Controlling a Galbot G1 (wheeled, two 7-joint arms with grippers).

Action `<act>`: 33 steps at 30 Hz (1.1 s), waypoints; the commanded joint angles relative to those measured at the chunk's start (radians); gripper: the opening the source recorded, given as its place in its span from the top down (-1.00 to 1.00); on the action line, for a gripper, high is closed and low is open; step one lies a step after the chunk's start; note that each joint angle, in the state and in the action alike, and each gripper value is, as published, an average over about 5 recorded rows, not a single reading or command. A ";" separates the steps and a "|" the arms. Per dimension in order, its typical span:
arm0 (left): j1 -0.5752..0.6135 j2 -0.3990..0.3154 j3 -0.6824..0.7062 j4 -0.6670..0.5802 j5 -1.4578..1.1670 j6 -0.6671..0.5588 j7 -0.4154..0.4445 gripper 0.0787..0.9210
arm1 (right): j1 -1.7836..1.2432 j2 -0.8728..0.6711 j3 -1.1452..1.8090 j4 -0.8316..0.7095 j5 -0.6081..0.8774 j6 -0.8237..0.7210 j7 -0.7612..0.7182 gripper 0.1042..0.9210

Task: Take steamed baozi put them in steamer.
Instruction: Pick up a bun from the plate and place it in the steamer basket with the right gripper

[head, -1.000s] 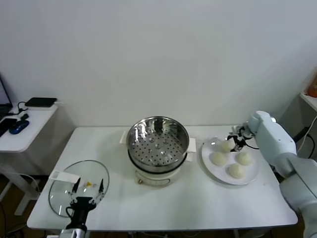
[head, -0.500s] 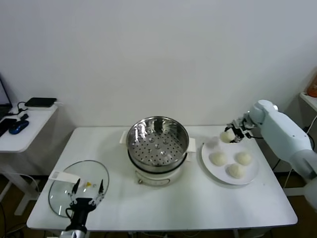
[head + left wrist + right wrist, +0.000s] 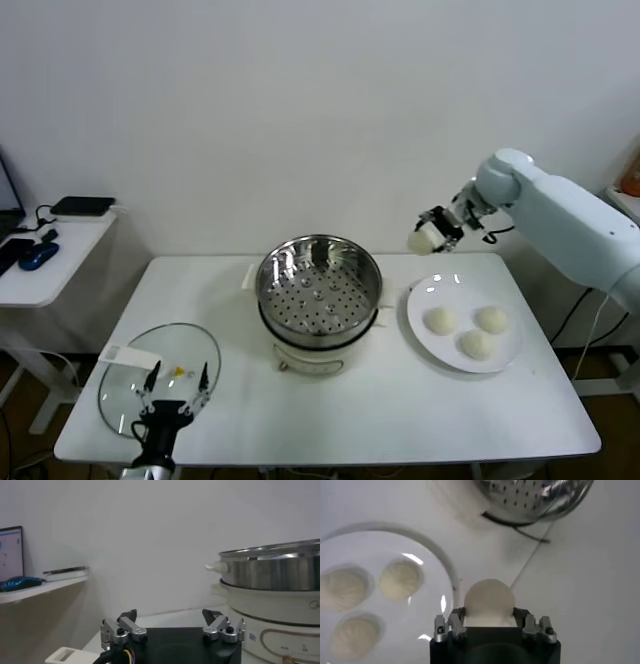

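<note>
Above the table, between the plate and the steamer, my right gripper is in the air and its fingers are closed on one steamed baozi. From the right wrist camera I see this bun pressed between the two fingers, with the white table far under it and the shiny edge of the steamer basket farther off. Three other baozi lie on the round white plate: one on the side near the steamer, one beside it, and one closer to me. They are near each other but I cannot tell if they touch. I see no bun inside the steamer; only its perforated floor shows, and it sits on the white pot base at the middle of the table. My left gripper is low at the near left corner, over the flat glass lid, with fingers spread apart and nothing between them. On the far left stands a small side table with some dark devices on it.
</note>
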State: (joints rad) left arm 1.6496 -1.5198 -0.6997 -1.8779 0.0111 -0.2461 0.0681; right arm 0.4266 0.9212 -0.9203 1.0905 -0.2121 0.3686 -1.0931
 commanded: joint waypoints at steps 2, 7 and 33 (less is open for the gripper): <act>0.001 -0.001 0.001 -0.002 0.002 0.001 0.000 -0.77 | 0.189 0.089 -0.160 0.150 0.073 0.027 -0.006 -0.34; 0.003 0.002 0.000 -0.010 0.002 0.003 0.000 -0.77 | 0.188 0.165 -0.176 0.145 0.032 0.049 -0.007 -0.34; -0.004 0.013 -0.017 -0.016 -0.027 0.013 -0.001 -0.77 | -0.081 0.444 -0.062 -0.172 -0.355 0.213 0.013 -0.34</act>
State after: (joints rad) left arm 1.6458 -1.5086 -0.7166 -1.8968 -0.0123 -0.2324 0.0661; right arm 0.4034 1.3056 -1.0064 0.9930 -0.4550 0.5474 -1.0842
